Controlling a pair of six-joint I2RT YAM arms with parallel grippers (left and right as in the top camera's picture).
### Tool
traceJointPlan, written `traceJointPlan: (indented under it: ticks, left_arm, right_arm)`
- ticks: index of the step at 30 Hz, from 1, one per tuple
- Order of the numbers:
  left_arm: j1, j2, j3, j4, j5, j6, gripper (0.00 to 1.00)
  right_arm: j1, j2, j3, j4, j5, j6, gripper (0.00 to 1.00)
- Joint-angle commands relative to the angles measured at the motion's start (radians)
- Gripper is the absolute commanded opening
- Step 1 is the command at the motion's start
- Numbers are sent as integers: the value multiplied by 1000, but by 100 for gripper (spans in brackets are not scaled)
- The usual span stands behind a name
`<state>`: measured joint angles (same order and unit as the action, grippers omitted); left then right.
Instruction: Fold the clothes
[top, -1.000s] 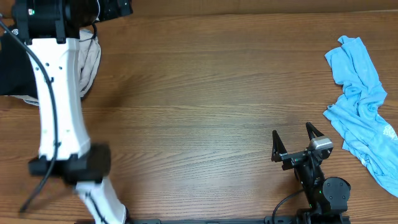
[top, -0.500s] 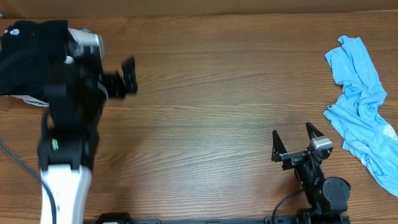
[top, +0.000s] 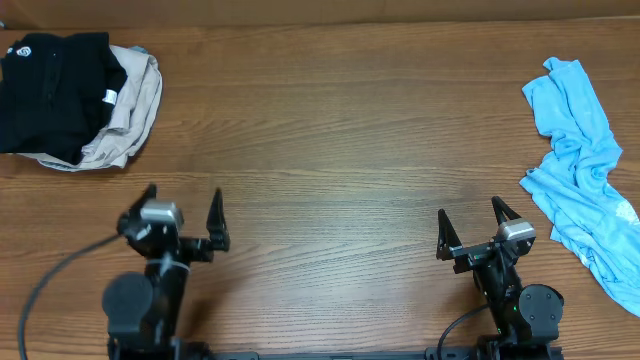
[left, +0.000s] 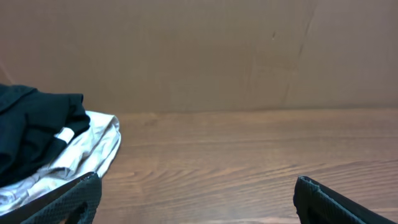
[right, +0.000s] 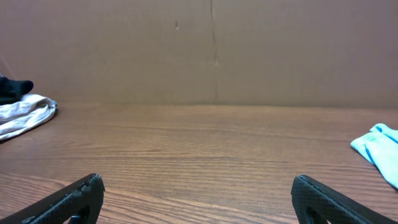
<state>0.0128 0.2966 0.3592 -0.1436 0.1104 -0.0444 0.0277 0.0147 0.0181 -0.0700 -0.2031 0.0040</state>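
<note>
A crumpled light blue shirt (top: 583, 165) lies at the right edge of the table; its edge shows in the right wrist view (right: 379, 144). A black garment (top: 52, 90) lies folded on a beige garment (top: 135, 105) at the far left corner; both show in the left wrist view, black (left: 34, 134) on beige (left: 81, 155). My left gripper (top: 182, 212) is open and empty near the front left, well short of the pile. My right gripper (top: 472, 222) is open and empty near the front right, left of the blue shirt.
The wooden table (top: 340, 150) spans the view. A brown cardboard wall (left: 205, 56) stands behind the table's far edge.
My left arm has drawn back from the clothes pile at the far left to the front left of the table, leaving the black garment on the beige one. The right arm has not moved.
</note>
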Motion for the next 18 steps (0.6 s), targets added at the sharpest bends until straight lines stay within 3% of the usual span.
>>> traceJointPlan:
  ticks: [1, 11, 18]
  left_arm:
    - [1, -112, -105, 22, -17, 18, 100]
    - [2, -252, -356, 207, -28, -16, 100]
    - [8, -294, -354, 66, -45, -23, 100]
  right_arm:
    - [5, -12, -10, 7, 0, -1, 100]
    - [5, -12, -10, 7, 0, -1, 100]
    - [5, -12, -10, 7, 0, -1, 100]
